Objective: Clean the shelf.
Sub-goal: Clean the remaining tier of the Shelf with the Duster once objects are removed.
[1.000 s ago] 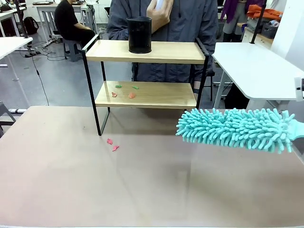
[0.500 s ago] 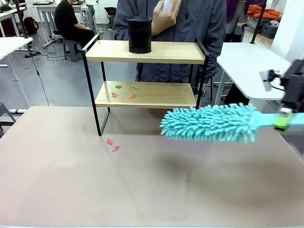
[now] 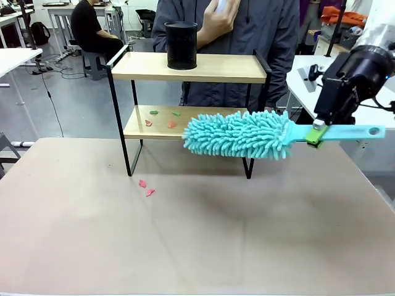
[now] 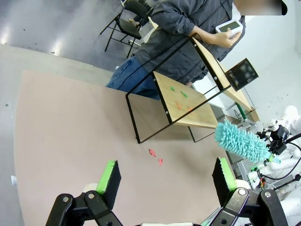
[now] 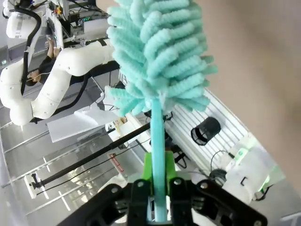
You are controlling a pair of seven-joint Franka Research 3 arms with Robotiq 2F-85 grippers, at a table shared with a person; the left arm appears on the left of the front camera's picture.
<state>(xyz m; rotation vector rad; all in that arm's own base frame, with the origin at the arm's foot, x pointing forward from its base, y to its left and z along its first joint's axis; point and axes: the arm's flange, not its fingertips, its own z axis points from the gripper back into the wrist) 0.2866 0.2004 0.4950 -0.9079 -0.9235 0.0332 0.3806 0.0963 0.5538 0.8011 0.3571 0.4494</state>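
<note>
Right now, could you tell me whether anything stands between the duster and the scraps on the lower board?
Nothing visible does. The duster, in the right gripper, hangs before the open front of the shelf; the scraps lie just past its tip.

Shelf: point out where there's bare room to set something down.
On the shelf, the top board is bare from the black cup to the right posts, with a shorter strip left of the cup. The lower board is crowded: red and green scraps dot its left half, and the duster hangs in front of its right half.
</note>
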